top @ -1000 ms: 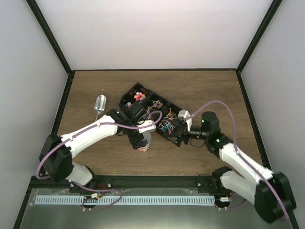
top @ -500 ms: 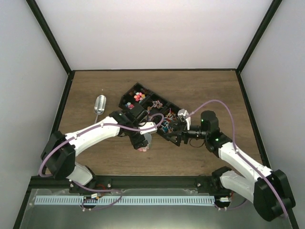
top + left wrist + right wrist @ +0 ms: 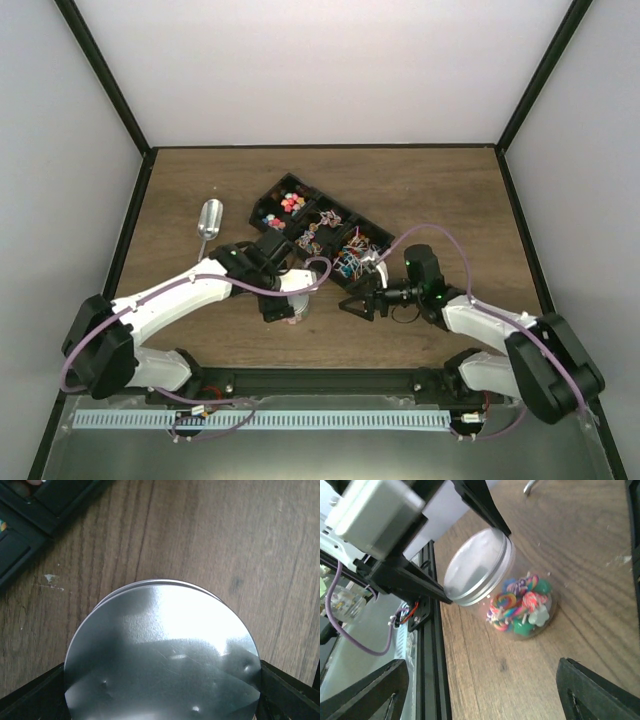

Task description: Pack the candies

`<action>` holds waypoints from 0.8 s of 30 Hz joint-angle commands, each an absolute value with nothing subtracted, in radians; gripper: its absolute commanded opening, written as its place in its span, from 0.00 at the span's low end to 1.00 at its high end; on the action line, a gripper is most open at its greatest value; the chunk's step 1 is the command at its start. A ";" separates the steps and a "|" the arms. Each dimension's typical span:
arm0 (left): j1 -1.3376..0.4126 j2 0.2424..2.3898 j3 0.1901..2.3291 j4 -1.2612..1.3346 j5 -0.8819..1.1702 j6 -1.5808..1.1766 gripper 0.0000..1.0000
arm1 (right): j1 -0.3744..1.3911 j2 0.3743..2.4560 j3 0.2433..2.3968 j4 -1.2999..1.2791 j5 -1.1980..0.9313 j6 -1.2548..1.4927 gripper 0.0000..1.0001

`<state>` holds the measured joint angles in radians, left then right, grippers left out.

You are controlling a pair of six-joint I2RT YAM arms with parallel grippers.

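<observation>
The lid (image 3: 162, 655) is bare metal, smooth and bright, with faint scratches and a few small dents. The jar (image 3: 540, 622) beneath is clear and glossy, and the candies (image 3: 520, 605) inside look shiny. The table (image 3: 225, 530) is matt, grained wood. At nine o'clock from the matt black tray (image 3: 345, 207) lies a polished metal scoop (image 3: 209, 220).

Brown wooden table (image 3: 430, 180), plain white walls (image 3: 320, 70), black corner posts (image 3: 105, 75), grey metal rail (image 3: 300, 418) at near edge, even light
</observation>
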<state>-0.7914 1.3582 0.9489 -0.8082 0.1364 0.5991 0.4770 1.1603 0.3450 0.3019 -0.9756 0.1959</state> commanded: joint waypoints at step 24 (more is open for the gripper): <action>-0.752 1.194 0.933 -0.831 0.290 0.519 1.00 | 0.914 1.581 0.162 1.326 -0.427 0.163 1.00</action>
<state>-0.7620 1.2362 0.9291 -0.8478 0.2703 0.6010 0.8661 1.4849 0.1299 1.0603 -0.5938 0.1967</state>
